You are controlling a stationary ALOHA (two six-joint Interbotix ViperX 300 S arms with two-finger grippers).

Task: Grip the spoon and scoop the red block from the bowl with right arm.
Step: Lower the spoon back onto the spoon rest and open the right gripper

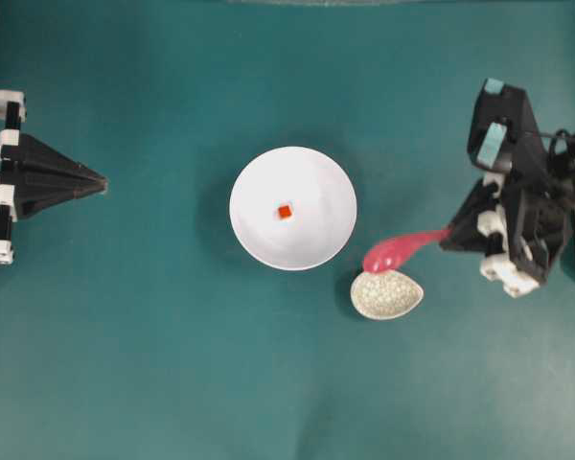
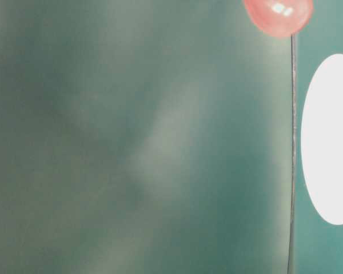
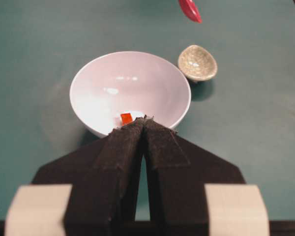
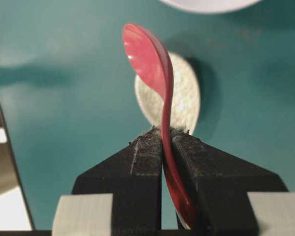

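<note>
right gripper (image 1: 452, 233) clamped on glossy pink-red spoon (image 1: 400, 249) handle, scoop at bowl's 4 o'clock | tiny red block (image 1: 285, 212) in round white bowl (image 1: 259, 182) | left gripper (image 1: 101, 180) closed, empty

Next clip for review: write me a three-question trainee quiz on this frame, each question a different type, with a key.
1. True or false: the red block already lies in the spoon.
2. Multiple choice: the right gripper has its jaws
A. wide open above the bowl
B. shut on the spoon's handle
C. shut on the speckled dish
3. Fill in: the left gripper has its jaws ____ and holds nothing.

Key
1. False; the block lies in the bowl, and the spoon is beside the bowl, over the speckled dish.
2. B
3. shut
</note>
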